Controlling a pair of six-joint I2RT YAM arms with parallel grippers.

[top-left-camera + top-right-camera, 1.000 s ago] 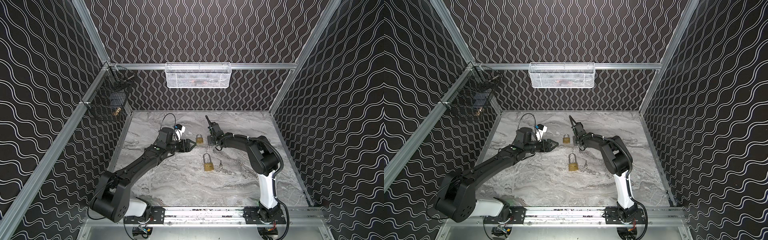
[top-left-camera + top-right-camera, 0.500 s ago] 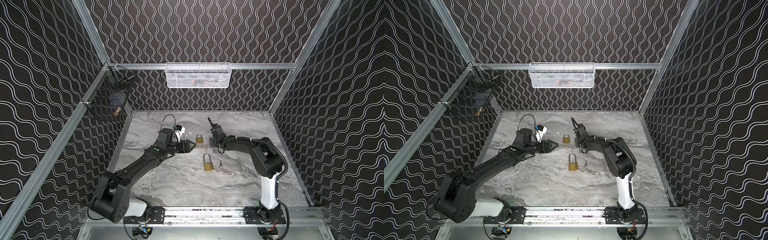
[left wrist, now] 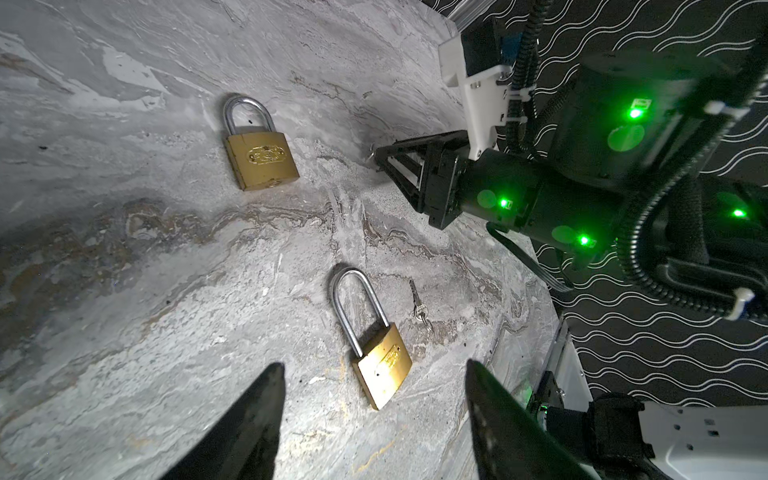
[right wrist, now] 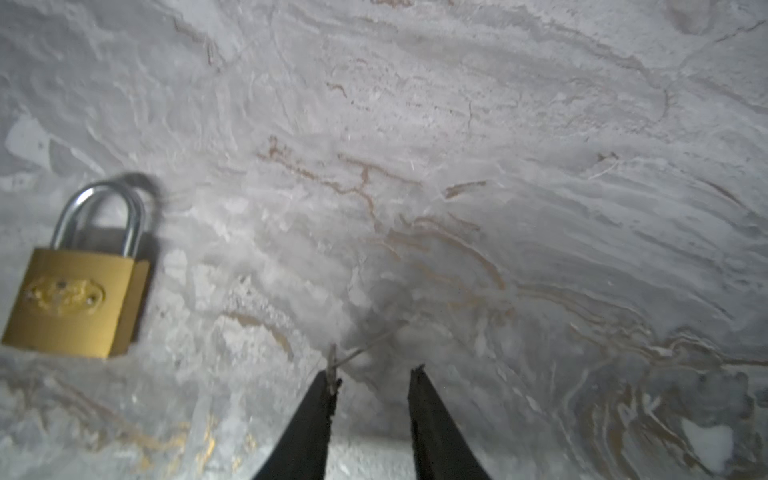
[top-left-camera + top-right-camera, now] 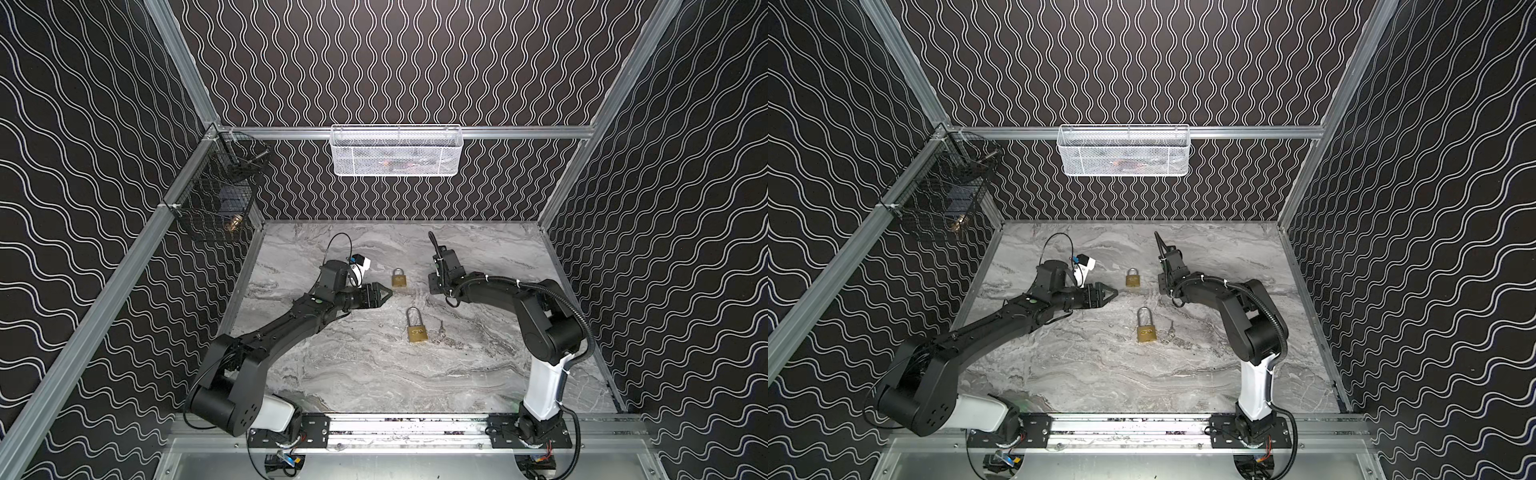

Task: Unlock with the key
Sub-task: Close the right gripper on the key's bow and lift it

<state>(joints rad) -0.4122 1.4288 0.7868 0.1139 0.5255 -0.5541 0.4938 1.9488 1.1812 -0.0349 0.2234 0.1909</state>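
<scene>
Key (image 3: 417,305) beside long-shackle padlock (image 3: 384,370), apart from right gripper (image 4: 373,374)

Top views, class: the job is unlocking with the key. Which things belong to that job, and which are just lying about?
Belong to the job: key, lying beside the long-shackle padlock; short-shackle padlock farther back. Which lock it fits cannot be told.

Just lying about: white mesh basket on the back rail; black wire basket on the left wall.
</scene>
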